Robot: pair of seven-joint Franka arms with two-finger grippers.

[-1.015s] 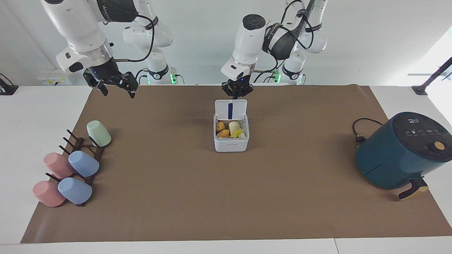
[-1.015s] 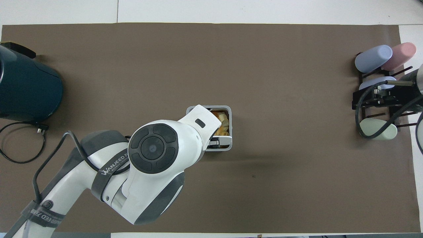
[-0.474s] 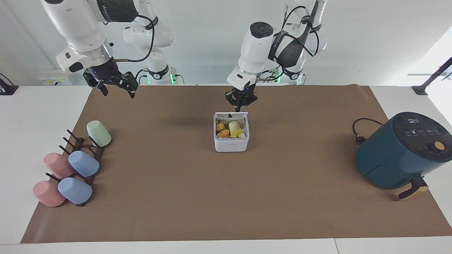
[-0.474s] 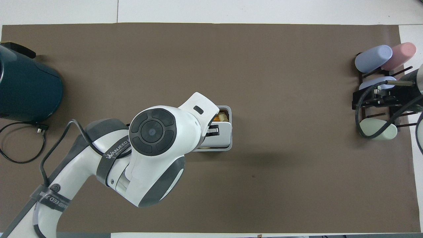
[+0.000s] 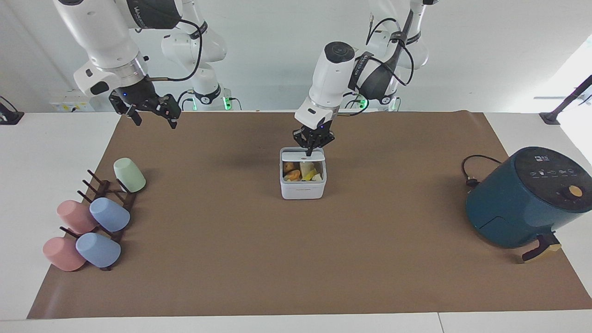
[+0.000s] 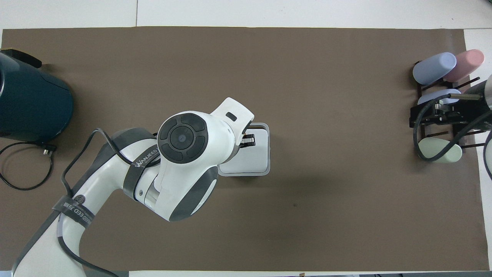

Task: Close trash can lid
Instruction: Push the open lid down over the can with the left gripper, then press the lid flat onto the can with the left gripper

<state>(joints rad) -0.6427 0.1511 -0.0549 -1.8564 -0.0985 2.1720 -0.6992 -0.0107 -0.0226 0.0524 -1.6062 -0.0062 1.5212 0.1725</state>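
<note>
The small white trash can (image 5: 303,189) stands mid-table on the brown mat. Its lid (image 5: 300,154) is tipped down most of the way but still ajar: orange and yellow scraps (image 5: 299,173) show under its free edge. My left gripper (image 5: 311,150) points down with its fingers together, tips on the lid's top beside a small dot. In the overhead view the lid (image 6: 250,157) covers nearly the whole trash can (image 6: 268,154), and the left gripper (image 6: 251,140) is over its farther part. My right gripper (image 5: 149,113) waits open in the air above the cup rack.
A teal air fryer (image 5: 527,199) with its cord (image 5: 468,173) stands at the left arm's end. A dark rack with several pastel cups (image 5: 92,217) lies at the right arm's end; in the overhead view the right gripper (image 6: 438,113) hangs over that rack (image 6: 442,130).
The lid has swung from upright, blue stripe showing, down to nearly flat over the can. My left gripper has followed it forward and down, pushing it. The right arm has not moved.
</note>
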